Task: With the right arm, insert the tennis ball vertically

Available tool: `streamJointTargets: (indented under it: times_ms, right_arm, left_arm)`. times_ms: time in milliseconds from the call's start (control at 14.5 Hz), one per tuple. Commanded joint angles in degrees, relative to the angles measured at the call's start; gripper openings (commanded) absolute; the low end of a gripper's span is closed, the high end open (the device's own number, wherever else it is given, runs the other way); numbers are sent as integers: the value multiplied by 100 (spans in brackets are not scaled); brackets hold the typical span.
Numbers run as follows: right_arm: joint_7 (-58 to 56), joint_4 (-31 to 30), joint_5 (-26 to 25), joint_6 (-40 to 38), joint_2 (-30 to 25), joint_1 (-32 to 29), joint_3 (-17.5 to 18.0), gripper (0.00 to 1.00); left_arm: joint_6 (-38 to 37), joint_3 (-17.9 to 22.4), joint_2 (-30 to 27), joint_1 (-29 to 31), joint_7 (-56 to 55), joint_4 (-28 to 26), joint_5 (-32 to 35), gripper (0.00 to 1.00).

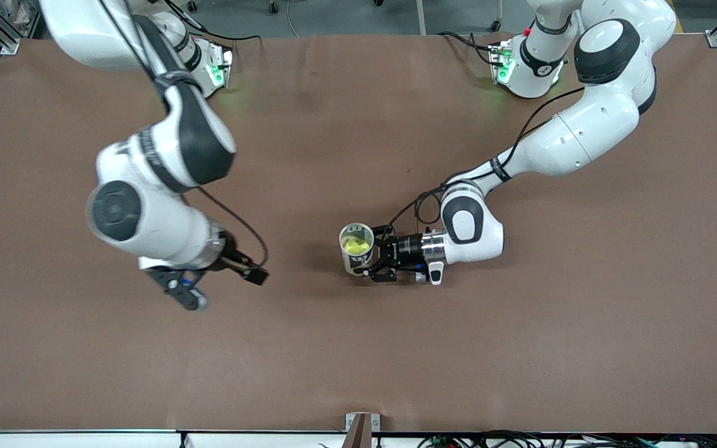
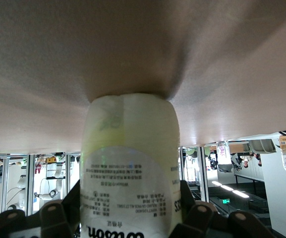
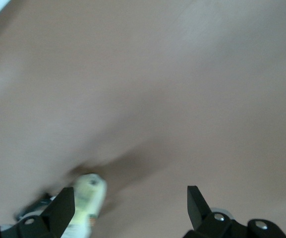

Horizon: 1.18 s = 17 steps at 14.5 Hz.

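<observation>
Nearest the front camera: right gripper (image 1: 193, 292), up in the air over bare brown table (image 1: 358, 361) toward the right arm's end, fingers (image 3: 63, 210) spread wide apart and holding nothing. In the right wrist view, both dark fingertips at the frame's lower edge with only tabletop between them, the can small and blurred beside one of them.

A little farther from the camera, near the middle of the table: clear plastic can (image 1: 356, 247) standing upright, open mouth up. Tennis ball (image 1: 355, 246) inside it, yellow-green, seen down through the mouth. White label with dark print wrapped round the can's wall.

Left gripper (image 1: 378, 259) low at the table, lying sideways against the can on the side toward the left arm's end, fingers (image 2: 202, 215) clamped on the can's wall, one on each side. In the left wrist view, can (image 2: 130, 168) filling the centre, label with "Wilson" lettering, dark finger pads pressed at both flanks.

Farthest from the camera: both arm bases along the table's edge, green lights glowing at each.
</observation>
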Motion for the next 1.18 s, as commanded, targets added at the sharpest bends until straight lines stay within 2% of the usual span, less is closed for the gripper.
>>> streamJointTargets:
  times_ms: [0,69,208,415,692,1107]
  right_arm:
    - [-1344,-303,-145,-498,-449,-602,112,100]
    - [-1853,-321,-171,-691,-537,-813,104,100]
    - [-2672,-330,-530,-1060,-669,-1104,112,100]
    - [-3745,-339,-848,-1439,-880,-1447,112,100]
    - [-5064,-339,-857,-1615,-1030,-2019,112,100]
    - [-5313,-268,-971,-1607,-1074,-2310,104,100]
  left_arm:
    - [21,36,-8,-106,132,82,-195,81]
    - [21,36,-8,-107,132,82,-204,87]
    - [21,36,-8,-107,132,82,-204,100]
    - [21,36,-17,-107,88,117,-204,100]
    - [21,36,-61,-72,53,108,-274,100]
    - [12,36,-157,95,9,-14,-300,100]
